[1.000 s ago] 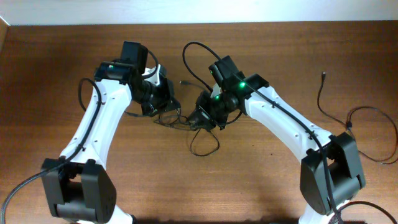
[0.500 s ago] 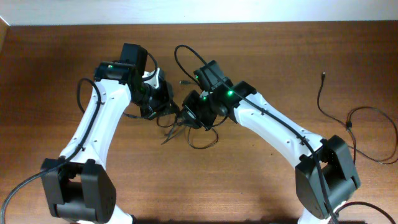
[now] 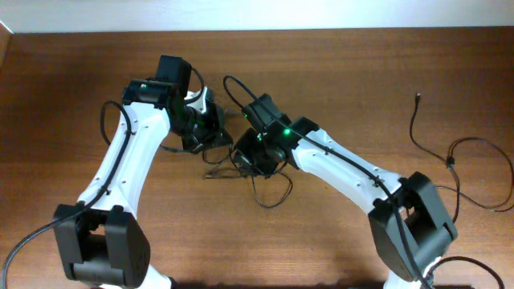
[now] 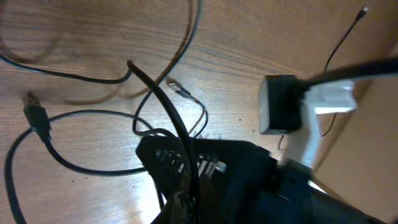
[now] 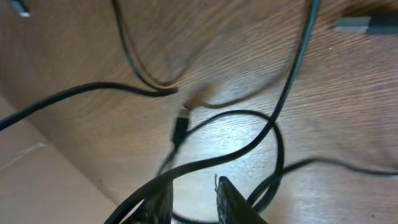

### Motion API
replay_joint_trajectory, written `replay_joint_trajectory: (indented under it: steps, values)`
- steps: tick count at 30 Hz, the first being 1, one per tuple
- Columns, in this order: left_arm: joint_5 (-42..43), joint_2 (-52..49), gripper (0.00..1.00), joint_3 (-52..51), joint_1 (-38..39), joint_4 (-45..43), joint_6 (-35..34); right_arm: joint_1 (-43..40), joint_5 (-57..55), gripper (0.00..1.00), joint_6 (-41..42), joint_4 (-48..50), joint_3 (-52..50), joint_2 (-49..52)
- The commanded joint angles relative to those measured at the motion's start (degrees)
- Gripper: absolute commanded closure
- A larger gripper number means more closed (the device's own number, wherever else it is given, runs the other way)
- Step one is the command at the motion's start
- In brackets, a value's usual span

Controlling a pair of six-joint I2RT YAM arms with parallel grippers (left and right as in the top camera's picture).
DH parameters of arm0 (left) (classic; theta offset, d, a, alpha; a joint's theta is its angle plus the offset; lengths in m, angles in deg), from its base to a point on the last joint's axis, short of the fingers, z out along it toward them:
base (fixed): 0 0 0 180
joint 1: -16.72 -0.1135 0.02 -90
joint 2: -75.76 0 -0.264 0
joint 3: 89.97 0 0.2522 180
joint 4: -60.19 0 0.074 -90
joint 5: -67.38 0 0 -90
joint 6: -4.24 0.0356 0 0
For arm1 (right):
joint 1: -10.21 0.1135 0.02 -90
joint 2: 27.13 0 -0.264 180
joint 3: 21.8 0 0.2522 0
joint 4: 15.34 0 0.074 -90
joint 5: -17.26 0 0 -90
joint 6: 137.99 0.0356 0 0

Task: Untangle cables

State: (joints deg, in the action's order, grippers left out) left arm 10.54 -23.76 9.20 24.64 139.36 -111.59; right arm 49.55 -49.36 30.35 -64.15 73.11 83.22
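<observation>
You had the cables [image 3: 271,205] bunched at the middle of the worktop [image 3: 345,72], the tangle stretched roughly left to right between both arms, one loop sagging toward the near edge. Your left gripper [image 4: 186,186] was clamped on a strand. Whether your right gripper [image 5: 193,199] gripped anything, I cannot tell.

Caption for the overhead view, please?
White left arm and right arm meet over tangled thin black cables on brown wooden table; another thin black cable lies right.
</observation>
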Motion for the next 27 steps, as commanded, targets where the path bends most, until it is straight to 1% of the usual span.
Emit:
replay_joint_trajectory:
  steps: [1,2,3,4,6,7,8,11,12,15,17,19,23,24,27]
  values:
    - [-0.24,0.98,1.0,0.9,0.17,-0.39,-0.48,0.57,2.16,0.76,0.61,-0.26,-1.11,2.38]
    - [-2.56,0.98,1.0,0.9,0.17,-0.39,-0.48,0.57,3.43,0.76,0.57,-0.74,-1.11,2.67]
    - [-5.81,0.98,1.0,0.9,0.17,-0.37,-0.48,0.46,3.37,0.73,0.31,-2.03,-1.11,2.67]
    - [-8.24,0.98,1.0,0.9,0.17,-0.35,-0.48,0.44,3.54,0.74,-1.97,-2.45,-1.11,2.67]
    - [-12.04,0.98,1.0,0.9,0.17,-0.33,-0.31,0.44,4.72,0.74,-10.36,-2.47,-1.11,2.67]
    - [-13.0,0.98,1.0,0.9,0.17,-0.33,0.02,0.46,5.55,0.81,-15.72,-2.4,-1.11,2.67]
    - [-13.31,0.98,1.0,0.9,0.17,-0.35,0.87,0.46,6.23,0.96,-20.61,-2.43,-1.11,2.67]
    - [-13.31,0.98,1.0,0.9,0.17,-0.33,1.68,0.46,7.69,0.95,-31.74,-2.38,-1.11,2.67]
    - [-13.27,0.98,1.0,0.9,0.2,-0.31,1.68,0.46,8.39,0.9,-34.58,-2.03,-1.11,2.67]
    - [-13.29,0.98,1.0,0.9,0.17,0.22,1.68,0.46,9.57,0.87,-36.41,-0.5,-1.11,2.67]
    - [-13.33,0.98,1.0,0.9,0.17,0.37,1.68,0.46,10.69,0.79,-36.39,1.38,-1.11,2.67]
    - [-13.53,0.87,1.0,0.87,0.17,0.76,1.92,0.46,10.73,0.77,-36.39,2.69,-1.11,2.67]
    - [-13.55,-0.09,1.0,0.04,0.17,1.03,2.12,0.46,10.75,0.75,-36.39,3.52,-1.11,2.99]
    - [-13.6,-0.13,1.0,-1.09,0.17,0.52,2.12,0.57,11.69,0.73,-36.5,3.91,-1.11,3.3]
    - [-16.61,-0.22,1.0,-2.8,0.17,0.0,2.12,1.46,13.88,0.72,-40.72,5.16,-1.11,3.52]
